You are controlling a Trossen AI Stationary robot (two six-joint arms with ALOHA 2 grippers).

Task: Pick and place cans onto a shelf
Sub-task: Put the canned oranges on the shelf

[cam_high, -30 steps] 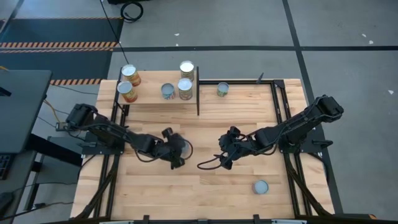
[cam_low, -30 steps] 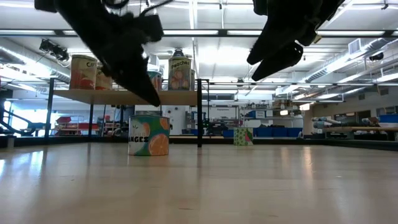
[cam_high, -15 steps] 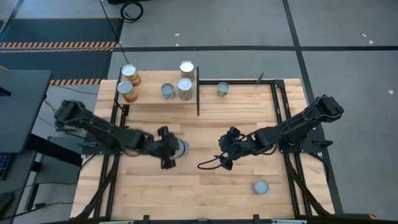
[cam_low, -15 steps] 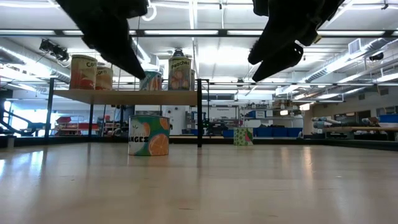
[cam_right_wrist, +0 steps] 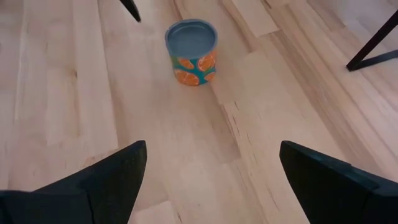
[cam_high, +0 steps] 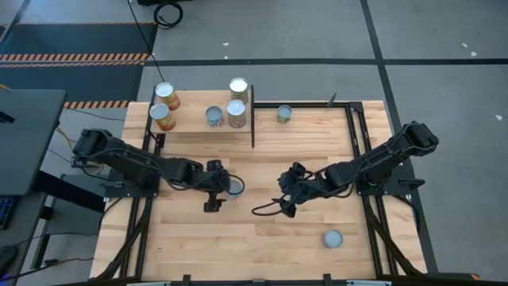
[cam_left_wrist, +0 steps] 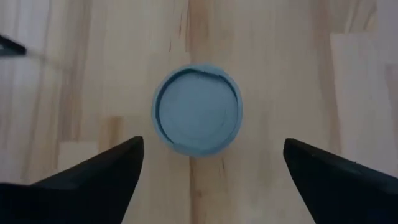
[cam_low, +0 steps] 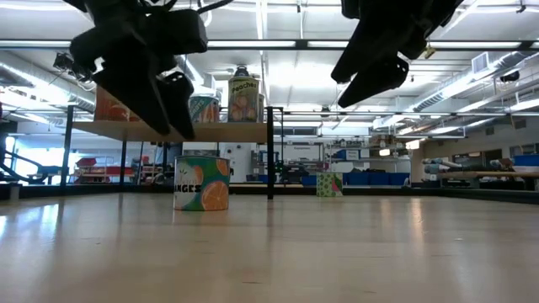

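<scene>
A can with an orange-fruit label stands upright on the tabletop's middle; its blue-grey top shows in the left wrist view. My left gripper hovers open just above it and a little toward the table's left, touching nothing. My right gripper hangs open over the table's middle right, aimed at the same can. Several cans stand on the shelf at the far left. One can stands on the table right of the shelf. Another stands near the front right.
The shelf's black upright stands just beyond the orange-label can. Black frame rails run along the table's sides. Bare tabletop lies toward the near edge.
My left gripper has kept about the same height above the orange-label can, drawn back a little toward the table's left, rolled about its own line and opened. The can has stayed upright where it was.
</scene>
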